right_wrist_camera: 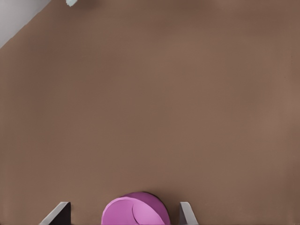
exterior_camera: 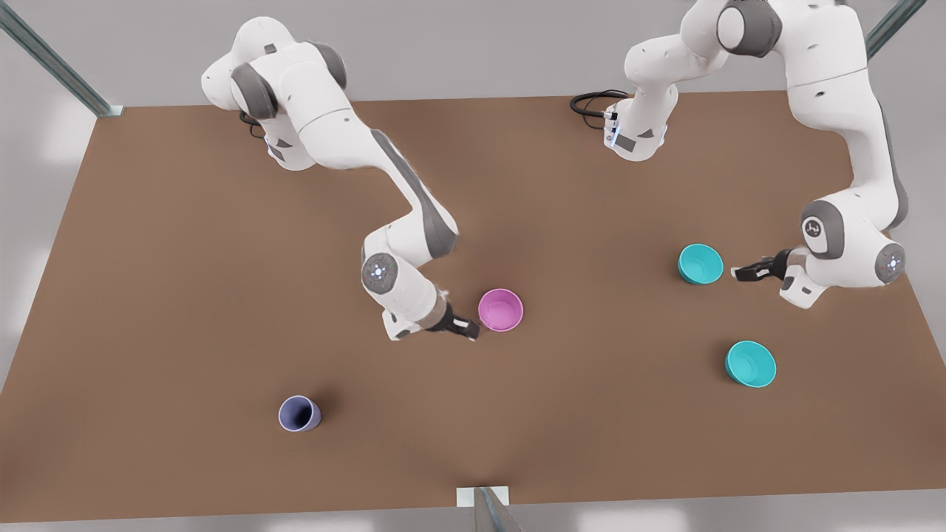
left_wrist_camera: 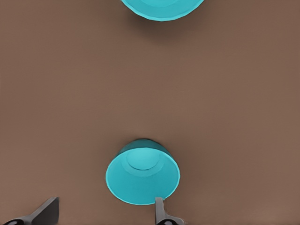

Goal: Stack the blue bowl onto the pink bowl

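Lavender cup (exterior_camera: 299, 414) stands nearest. Right gripper (exterior_camera: 470, 329), spread wide, sits beside the pink bowl (exterior_camera: 500, 309). Left gripper (exterior_camera: 741, 273), spread wide, faces the blue bowl (exterior_camera: 700, 264); its wrist view also shows the turquoise bowl (left_wrist_camera: 162, 9) beyond.

Teal-blue bowl (exterior_camera: 700, 264); magenta-pink bowl (exterior_camera: 500, 309) (paler inside); turquoise bowl (exterior_camera: 750, 363); lavender cup (exterior_camera: 299, 414); brown table (exterior_camera: 222, 295)
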You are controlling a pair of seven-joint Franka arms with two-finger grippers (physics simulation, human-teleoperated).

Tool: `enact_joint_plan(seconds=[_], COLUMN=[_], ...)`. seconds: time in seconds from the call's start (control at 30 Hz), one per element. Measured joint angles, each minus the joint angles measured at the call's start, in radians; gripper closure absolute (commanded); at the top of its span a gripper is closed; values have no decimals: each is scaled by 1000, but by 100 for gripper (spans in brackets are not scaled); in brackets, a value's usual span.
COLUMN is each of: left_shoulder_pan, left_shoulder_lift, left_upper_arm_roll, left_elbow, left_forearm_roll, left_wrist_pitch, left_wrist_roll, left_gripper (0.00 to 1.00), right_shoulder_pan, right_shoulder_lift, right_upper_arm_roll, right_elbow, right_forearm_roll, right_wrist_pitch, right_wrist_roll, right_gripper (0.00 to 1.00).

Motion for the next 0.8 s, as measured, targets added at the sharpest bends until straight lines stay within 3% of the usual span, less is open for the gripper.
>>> enact_joint_plan(seconds=[0.17,0.27,0.33,0.37,0.43,0.47,0.5,0.57,0.6,0.63,0.7,0.8], left_shoulder_pan=[4,2,0,0,0,-2,-5,-8,-9,-10,-10,-11], left_shoulder_lift=[20,23,24,25,36,43,52,76,81,84,86,88], left_upper_arm_roll=[30,31,30,30,30,30,30,29,29,29,28,27], left_elbow=[-127,-180,-202,-211,-226,-229,-230,-232,-232,-232,-232,-232], left_forearm_roll=[-32,-39,-51,-57,-65,-67,-70,-73,-74,-75,-76,-98], left_wrist_pitch=[157,211,235,244,258,264,269,276,279,281,283,285], left_wrist_roll=[166,266,325,352,402,425,447,487,506,523,555,596], left_gripper=[0,0,0,0,0,0,0,3,14,30,73,79], right_shoulder_pan=[-25,-45,-47,-88,-393,-480,-532,-581,-592,-598,-605,-597], right_shoulder_lift=[-52,-64,-157,-246,-482,-572,-630,-681,-689,-691,-671,-638], right_upper_arm_roll=[-460,-601,-631,-551,-46,85,154,209,219,224,225,218], right_elbow=[-28,37,107,121,35,-59,-141,-233,-249,-258,-259,-253], right_forearm_roll=[-84,-121,-137,-168,-324,-386,-434,-497,-519,-535,-556,-572], right_wrist_pitch=[-344,-482,-588,-638,-705,-715,-715,-707,-704,-701,-697,-695], right_wrist_roll=[-169,-342,-446,-487,-532,-549,-565,-594,-608,-621,-644,-675], right_gripper=[0,0,0,0,0,0,0,0,0,0,0,0])
